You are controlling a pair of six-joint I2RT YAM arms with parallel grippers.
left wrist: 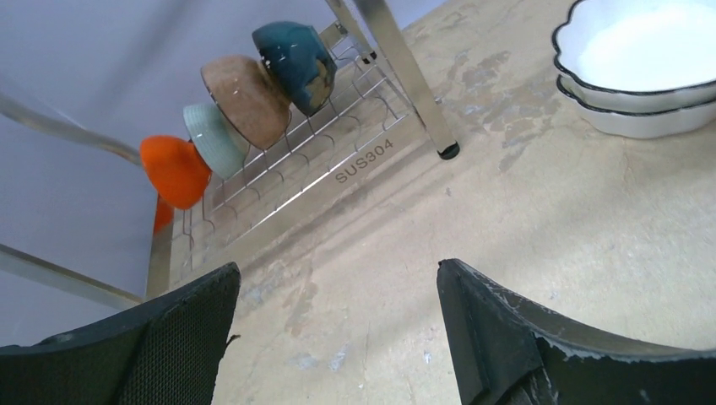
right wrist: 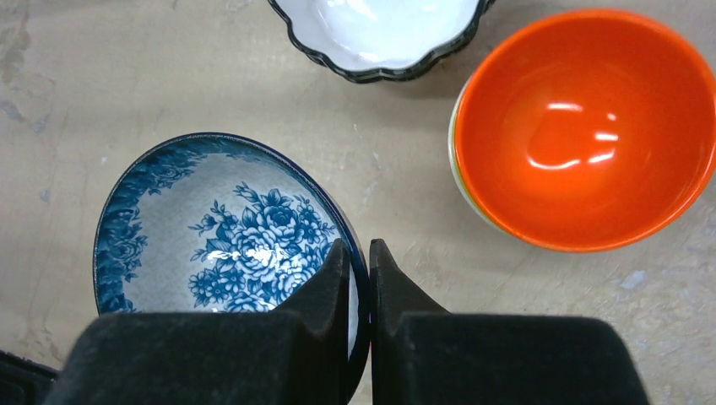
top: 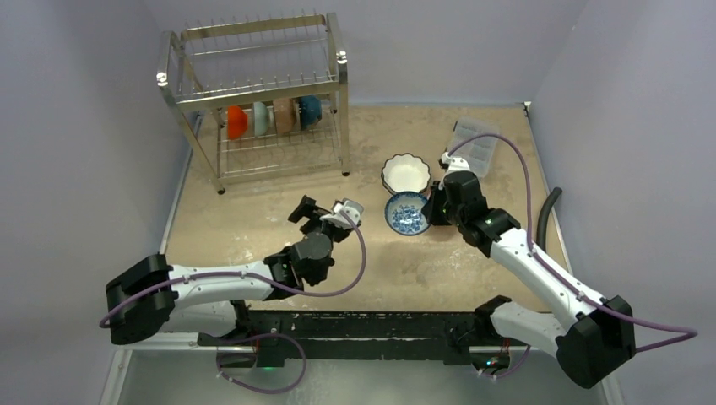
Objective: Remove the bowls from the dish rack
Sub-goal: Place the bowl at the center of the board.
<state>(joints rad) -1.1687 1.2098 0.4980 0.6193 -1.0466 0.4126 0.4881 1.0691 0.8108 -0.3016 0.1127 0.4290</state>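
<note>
The dish rack [top: 253,93] stands at the far left, its lower tier holding an orange bowl [left wrist: 173,169], a pale green bowl [left wrist: 215,139], a tan bowl [left wrist: 249,99] and a teal bowl [left wrist: 295,55] on edge. My left gripper [top: 326,208] hovers open and empty over the table in front of the rack [left wrist: 363,164]. My right gripper [right wrist: 359,249] is shut on the rim of the blue-patterned bowl [right wrist: 211,228], one finger inside and one outside. That bowl [top: 407,213] sits just near of two stacked white scalloped bowls [top: 406,173].
An orange bowl [right wrist: 587,126] nested in a yellow-green one [right wrist: 460,181] sits right of the blue-patterned bowl; my right arm hides it from above. A clear plastic box [top: 474,143] lies at the far right, and a black hose [top: 549,211] runs along the right edge.
</note>
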